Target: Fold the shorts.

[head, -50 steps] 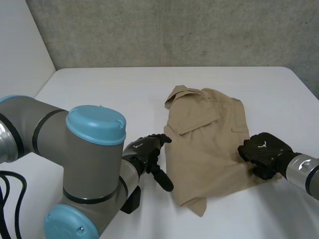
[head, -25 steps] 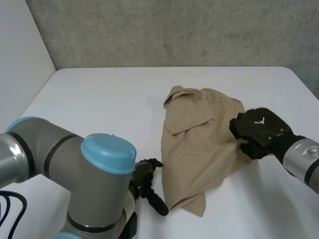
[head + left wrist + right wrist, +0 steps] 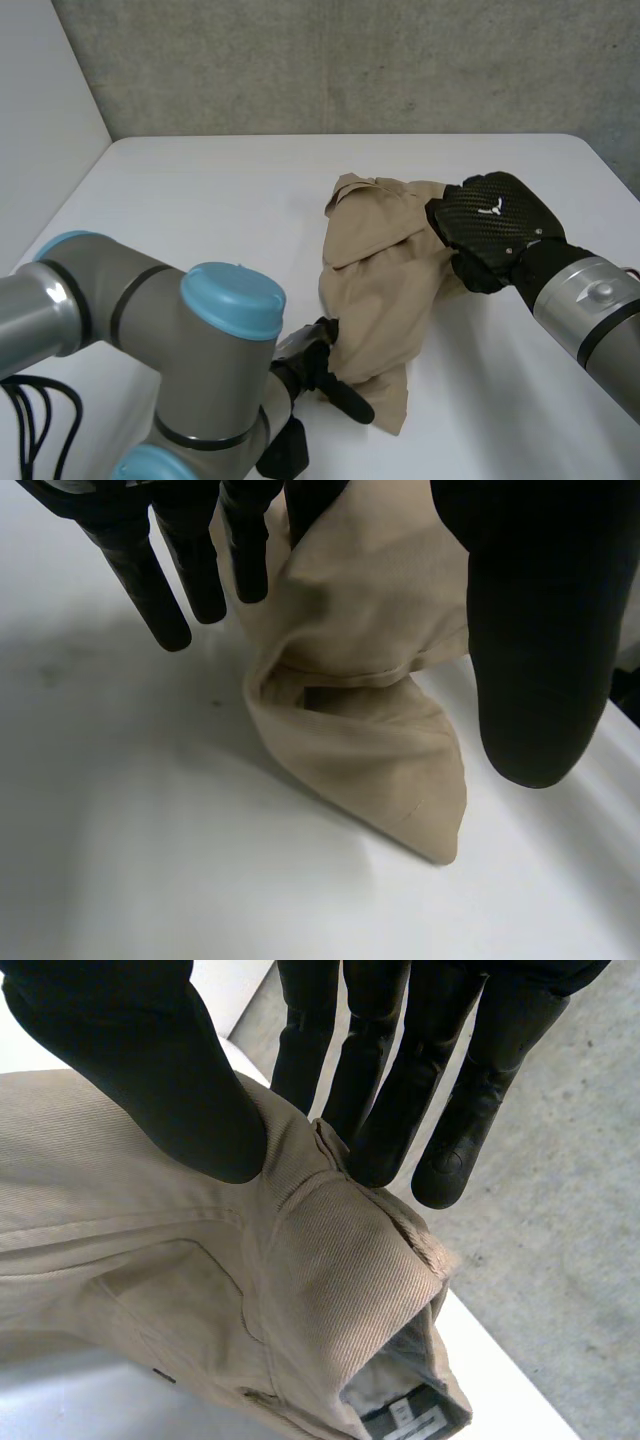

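Observation:
The tan shorts [image 3: 375, 290] lie bunched in the middle of the white table [image 3: 190, 200], their right side lifted. My right hand [image 3: 490, 232] is shut on that raised edge. In the right wrist view its thumb [image 3: 150, 1070] pinches the waistband of the shorts [image 3: 200, 1290] against the fingers [image 3: 385, 1110]. My left hand [image 3: 322, 365] is at the near left hem. In the left wrist view its fingers [image 3: 160, 590] are straight. The thumb [image 3: 530, 630] stands apart from them, and a folded corner of the shorts [image 3: 370, 710] lies between them on the table.
A grey concrete wall [image 3: 350, 60] runs behind the table's far edge. My left arm's big grey joint with a blue cap [image 3: 230, 300] fills the near left. A label [image 3: 405, 1422] shows inside the waistband.
My right hand has risen and carried the shorts' right edge up and leftward, bunching the cloth. My left hand drew back, then came in against the near left hem.

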